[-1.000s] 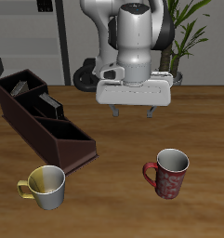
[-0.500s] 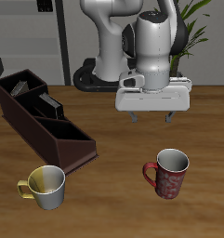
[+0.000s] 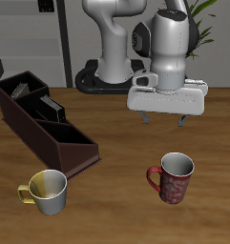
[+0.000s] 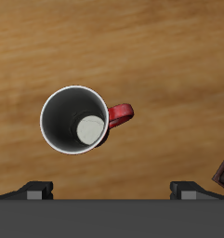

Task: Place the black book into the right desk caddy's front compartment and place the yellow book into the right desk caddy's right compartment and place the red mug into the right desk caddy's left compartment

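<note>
The gripper [image 3: 165, 119] hangs in the air above the table [image 3: 116, 205], fingers spread apart and nothing between them; both fingertips [image 3: 145, 118] point down, well clear of the wood. In the wrist view the two finger pads [image 4: 34, 190] sit wide apart at the frame's edge, confirming an open, empty grasp.

The red mug [image 3: 173, 178] stands upright on the table, nearer the front edge than the gripper and slightly offset from beneath it. Its handle [image 3: 154, 177] points toward the cream mug [image 3: 47, 191]. Seen from the wrist camera, the red mug [image 4: 78, 121] shows its pale grey inside and its red handle [image 4: 120, 113] sticking out to one side.

The right desk caddy [image 3: 45, 128] lies at an angle across the table, well apart from the red mug. A black book [image 3: 53, 106] stands in its narrow middle section, and a grey-tan yellow book [image 3: 19, 91] sits in the tall-walled end. The low, sloped end holds nothing. The cream mug with its yellow handle stands just in front of that low end.
</note>
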Motion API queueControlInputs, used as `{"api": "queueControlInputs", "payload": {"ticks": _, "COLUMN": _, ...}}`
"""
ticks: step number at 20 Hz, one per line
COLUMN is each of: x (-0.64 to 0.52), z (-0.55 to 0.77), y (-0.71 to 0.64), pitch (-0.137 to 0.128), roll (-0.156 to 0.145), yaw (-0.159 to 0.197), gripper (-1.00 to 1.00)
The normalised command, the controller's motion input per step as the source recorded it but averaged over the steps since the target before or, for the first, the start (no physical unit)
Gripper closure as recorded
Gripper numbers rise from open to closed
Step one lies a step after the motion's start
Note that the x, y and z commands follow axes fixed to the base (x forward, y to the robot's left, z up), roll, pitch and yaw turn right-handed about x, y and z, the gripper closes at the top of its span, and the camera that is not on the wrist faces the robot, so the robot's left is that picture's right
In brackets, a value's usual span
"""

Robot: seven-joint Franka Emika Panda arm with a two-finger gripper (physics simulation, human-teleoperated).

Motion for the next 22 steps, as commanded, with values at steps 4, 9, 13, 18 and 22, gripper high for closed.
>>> {"api": "queueControlInputs", "payload": {"ticks": 4, "x": 0.08, "z": 0.17, "y": 0.01, "pitch": -0.009, "roll": -0.095, "yaw": -0.235, "gripper": -1.0}}
{"api": "queueControlInputs", "payload": {"ticks": 9, "x": 0.13, "z": 0.02, "y": -0.08, "pitch": 0.066, "roll": -0.106, "yaw": -0.311, "gripper": -1.0}}
{"api": "queueControlInputs", "payload": {"ticks": 13, "x": 0.09, "z": -0.22, "y": 0.14, "pitch": 0.036, "roll": -0.029, "yaw": -0.167, "gripper": -1.0}}
{"api": "queueControlInputs", "payload": {"ticks": 18, "x": 0.03, "z": -0.12, "y": 0.0, "pitch": 0.047, "roll": -0.003, "yaw": -0.17, "gripper": -1.0}}
{"api": "queueControlInputs", "payload": {"ticks": 22, "x": -0.02, "z": -0.15, "y": 0.09, "pitch": 0.006, "roll": 0.02, "yaw": -0.119, "gripper": -1.0}}
